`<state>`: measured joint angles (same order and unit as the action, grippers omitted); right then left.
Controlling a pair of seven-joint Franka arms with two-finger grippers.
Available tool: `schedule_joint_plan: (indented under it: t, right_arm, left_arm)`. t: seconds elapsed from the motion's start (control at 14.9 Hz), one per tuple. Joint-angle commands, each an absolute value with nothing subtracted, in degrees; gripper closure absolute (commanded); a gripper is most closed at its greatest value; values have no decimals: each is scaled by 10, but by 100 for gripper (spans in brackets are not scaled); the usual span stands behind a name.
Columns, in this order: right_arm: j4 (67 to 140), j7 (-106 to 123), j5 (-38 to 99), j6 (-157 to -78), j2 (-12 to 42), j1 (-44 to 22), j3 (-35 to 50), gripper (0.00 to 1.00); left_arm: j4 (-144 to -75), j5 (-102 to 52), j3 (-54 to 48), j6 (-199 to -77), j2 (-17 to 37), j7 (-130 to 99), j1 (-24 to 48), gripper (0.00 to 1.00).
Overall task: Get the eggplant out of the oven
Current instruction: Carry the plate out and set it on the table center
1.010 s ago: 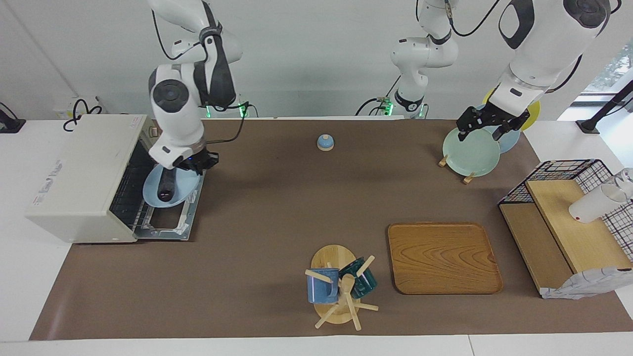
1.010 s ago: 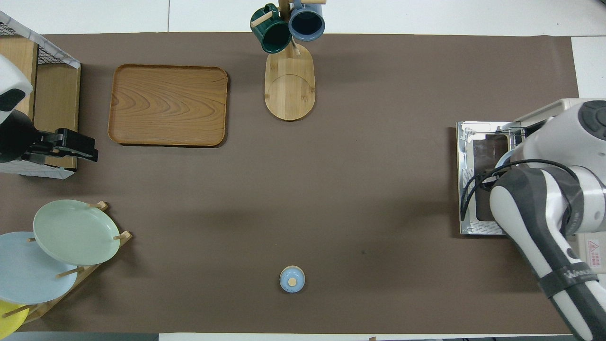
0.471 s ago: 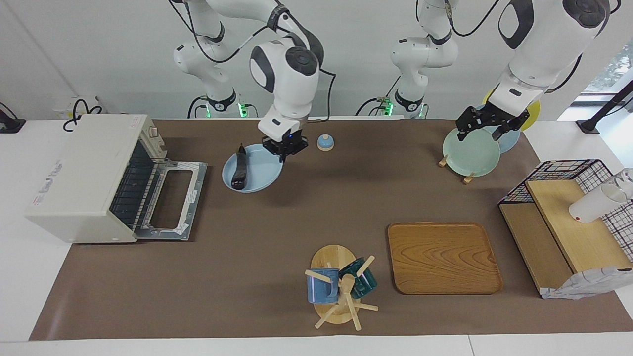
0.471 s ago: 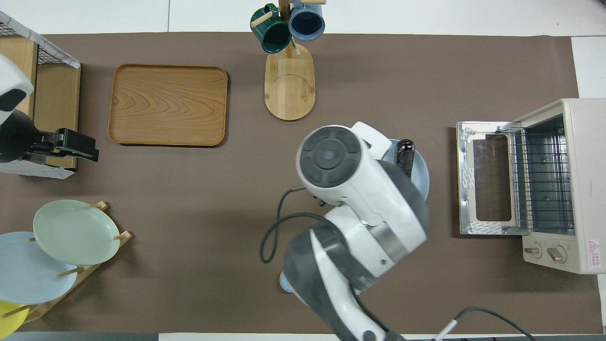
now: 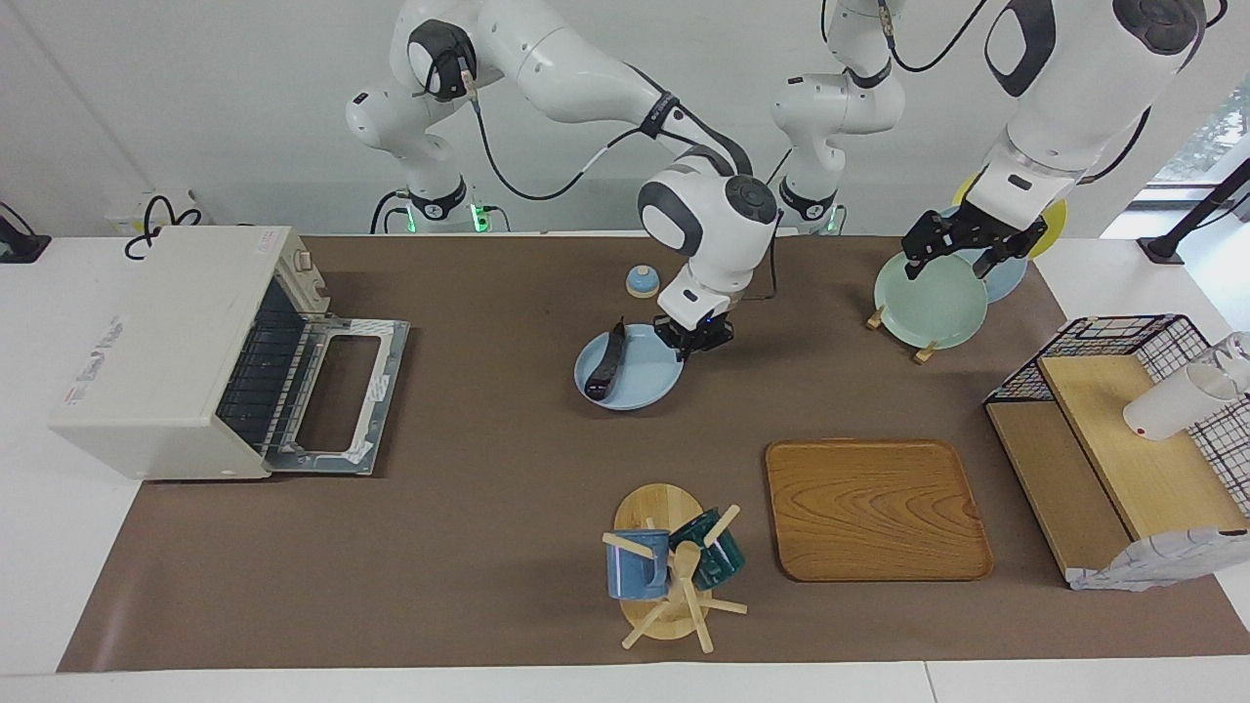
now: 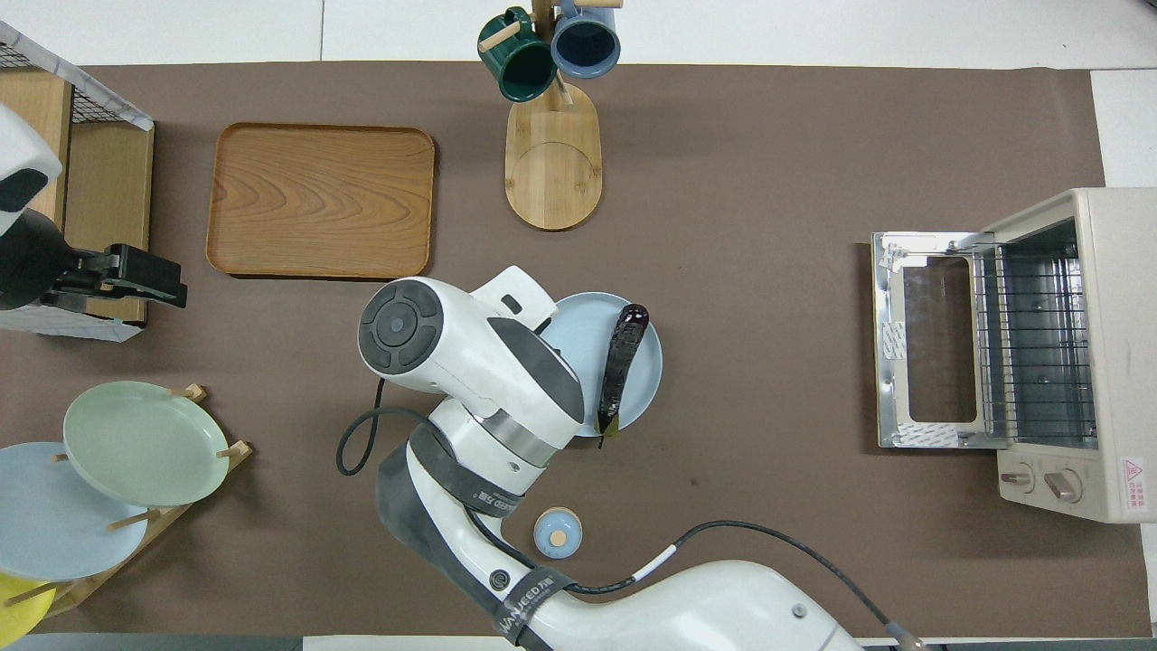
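Overhead: right arm's wrist covers the right claw and part of the light blue plate (image 6: 642, 362). Yellow plate (image 6: 14, 604) cut off at picture's corner. Facing: left claw (image 5: 960, 256) finger gap wide open.

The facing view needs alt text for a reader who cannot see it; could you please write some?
The right end effector holds the rim of a light blue plate carrying the eggplant at mid-table, well clear of the oven, whose door lies open. The left end effector waits near the plate rack.
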<state>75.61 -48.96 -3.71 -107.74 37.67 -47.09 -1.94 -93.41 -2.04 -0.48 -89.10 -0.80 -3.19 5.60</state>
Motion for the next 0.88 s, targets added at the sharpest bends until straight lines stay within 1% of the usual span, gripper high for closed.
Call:
schedule_joint_plan:
  t: [0.0,0.07,0.13,0.2,0.34,0.4,0.47,0.54,0.61,0.74,0.81]
  right_arm:
    - [737,-488,-29,-1074,372,-458,-15,35]
    - [737,-474,-33,-1073,372,-457,-15,22]
    - [737,-448,-35,-1068,371,-458,-15,22]
    - [733,-422,-35,-1058,367,-454,-15,26]
    - [736,-372,-33,-1028,338,-424,-17,34]
    - [748,-329,-29,-1014,320,-399,-17,44]
    - [777,-288,-28,-1009,289,-370,-17,65]
    - [821,-253,-27,-1010,253,-345,-16,87]
    - [870,-229,-27,-1013,216,-321,-16,100]
    - [973,-211,-32,-1014,138,-292,-18,100]
    - [1019,-206,-38,-1015,109,-270,-18,100]
  left_arm:
    - [-947,-24,-4,-904,-20,-32,53,0]
    - [-947,-24,-4,-904,-20,-32,53,0]
    - [-947,-24,-4,-904,-20,-32,53,0]
    - [-947,-24,-4,-905,-20,-33,53,0]
    - [-947,-24,-4,-905,-20,-35,54,0]
    - [-947,-24,-5,-908,-20,-36,58,0]
    - [-950,-24,-6,-911,-21,-38,62,0]
    - [-956,-25,-9,-911,-21,-44,67,0]
    - [-963,-25,-10,-922,-21,-64,86,0]
    - [-991,-25,-10,-967,-22,-145,136,0]
    - [-1001,-25,-10,-984,-21,-182,164,0]
